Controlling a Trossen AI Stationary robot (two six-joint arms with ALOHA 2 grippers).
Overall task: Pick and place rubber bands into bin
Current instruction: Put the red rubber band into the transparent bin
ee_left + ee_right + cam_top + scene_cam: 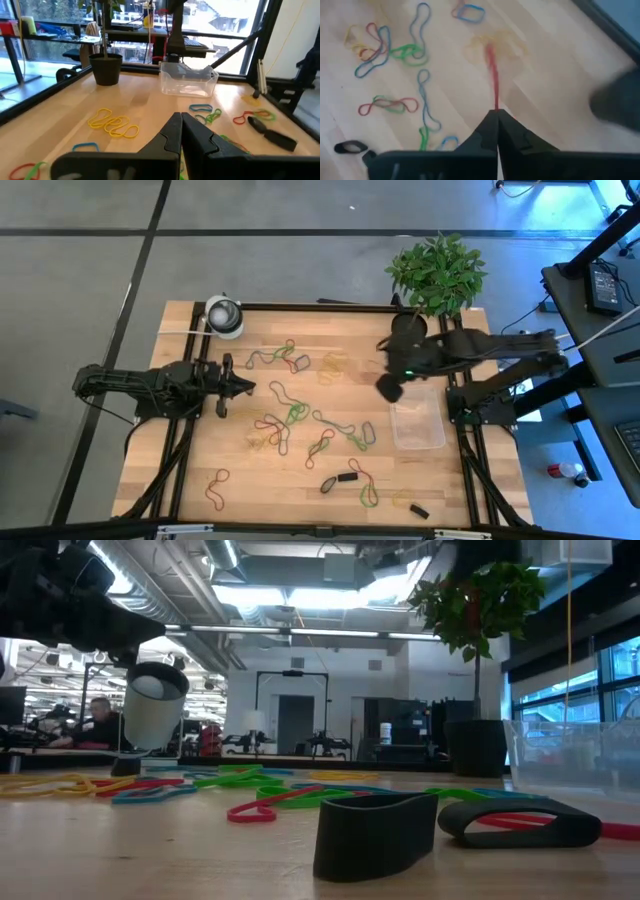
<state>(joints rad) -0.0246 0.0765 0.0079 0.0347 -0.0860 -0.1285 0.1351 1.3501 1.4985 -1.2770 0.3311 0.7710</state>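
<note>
The right gripper (497,114) is pinched tight on one end of a red rubber band (492,75), which hangs stretched straight out ahead of the fingertips, long axis along the claw's line. Light and floppy, it will swing; an end pinch suffices. The bin (418,425) sits just beside the claw

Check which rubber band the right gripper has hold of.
The red rubber band: it hangs stretched from the shut tips of the right gripper, off the table. All the other bands lie loose on the wood.
</note>
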